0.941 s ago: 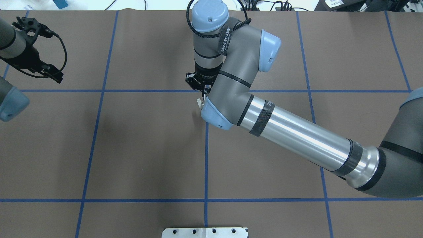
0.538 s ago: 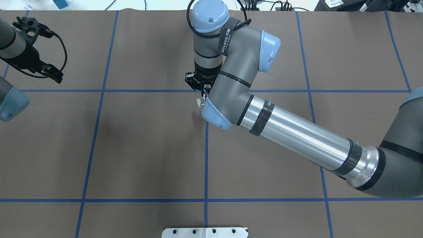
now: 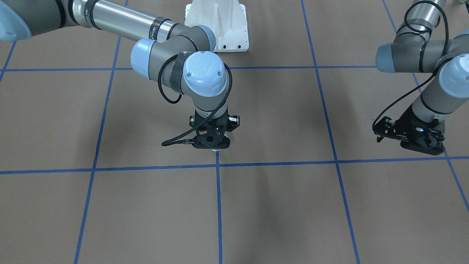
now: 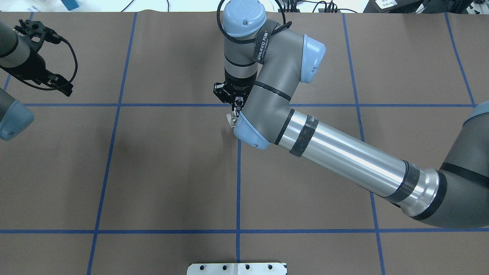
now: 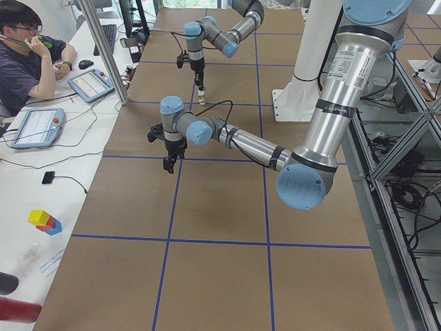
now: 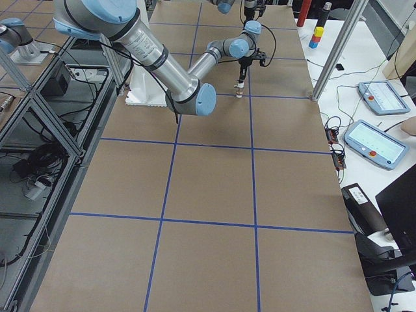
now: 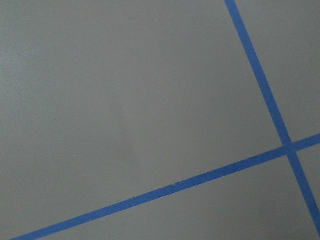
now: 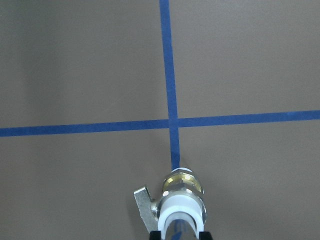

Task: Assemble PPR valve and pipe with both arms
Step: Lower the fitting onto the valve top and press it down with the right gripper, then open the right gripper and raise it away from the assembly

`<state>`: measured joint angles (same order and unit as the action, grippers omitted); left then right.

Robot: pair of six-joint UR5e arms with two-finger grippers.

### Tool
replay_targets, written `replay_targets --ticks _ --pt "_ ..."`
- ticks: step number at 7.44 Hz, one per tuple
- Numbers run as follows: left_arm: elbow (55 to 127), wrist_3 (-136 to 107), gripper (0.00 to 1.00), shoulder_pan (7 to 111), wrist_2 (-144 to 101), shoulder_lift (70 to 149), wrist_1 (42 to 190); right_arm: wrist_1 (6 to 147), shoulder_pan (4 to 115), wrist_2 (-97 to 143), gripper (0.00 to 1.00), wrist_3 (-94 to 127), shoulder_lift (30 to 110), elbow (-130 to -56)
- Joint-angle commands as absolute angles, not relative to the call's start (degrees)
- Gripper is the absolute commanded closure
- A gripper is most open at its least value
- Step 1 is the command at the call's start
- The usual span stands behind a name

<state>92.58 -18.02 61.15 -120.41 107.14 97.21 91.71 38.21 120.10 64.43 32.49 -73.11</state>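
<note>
My right gripper [image 8: 178, 235] points straight down over a tape crossing at the table's middle and is shut on the PPR valve [image 8: 182, 192]. The valve has a brass middle, white collars and a grey side lever. A shiny silvery bit shows in the near collar's mouth; I cannot tell if it is the pipe. In the overhead view the valve [image 4: 231, 118] peeks out beside the right arm's elbow cap, below the gripper [image 4: 237, 109]. My left gripper [image 4: 61, 86] hangs empty and open over the far left of the table, far from the valve; it also shows in the front-facing view [image 3: 380, 134].
Brown table [image 4: 172, 172] with a blue tape grid. The white bolted pedestal [image 4: 237, 268] stands at the robot's edge. The right arm's long forearm [image 4: 344, 156] spans the right half. An operator and tablets [image 5: 89, 83] sit beyond the far edge.
The right arm has shifted only very slightly. The valve stays in its grip. The left arm has not moved.
</note>
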Motion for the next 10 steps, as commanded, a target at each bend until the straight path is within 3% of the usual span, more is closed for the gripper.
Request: replay_targets --ticks 1,2,3,8,9,10 --pt "92.5 -18.0 0.00 61.1 -120.4 107.1 97.2 91.1 38.2 120.1 0.83 64.5 32.8 -73.1" --pt "92.5 -18.0 0.00 61.1 -120.4 107.1 97.2 91.0 38.2 120.1 0.75 64.5 32.9 -73.1" --pt "92.5 -18.0 0.00 61.1 -120.4 107.1 97.2 91.1 38.2 120.1 0.60 64.5 33.0 -73.2" --pt "92.5 -18.0 0.00 61.1 -120.4 107.2 97.2 91.1 38.2 119.9 0.30 64.4 33.0 -73.4" --pt "92.5 -18.0 0.00 61.1 -120.4 107.2 97.2 91.1 38.2 119.9 0.11 64.4 33.0 -73.4" --pt "92.5 -18.0 0.00 61.1 -120.4 107.2 97.2 91.1 38.5 120.1 0.02 64.4 33.0 -74.2"
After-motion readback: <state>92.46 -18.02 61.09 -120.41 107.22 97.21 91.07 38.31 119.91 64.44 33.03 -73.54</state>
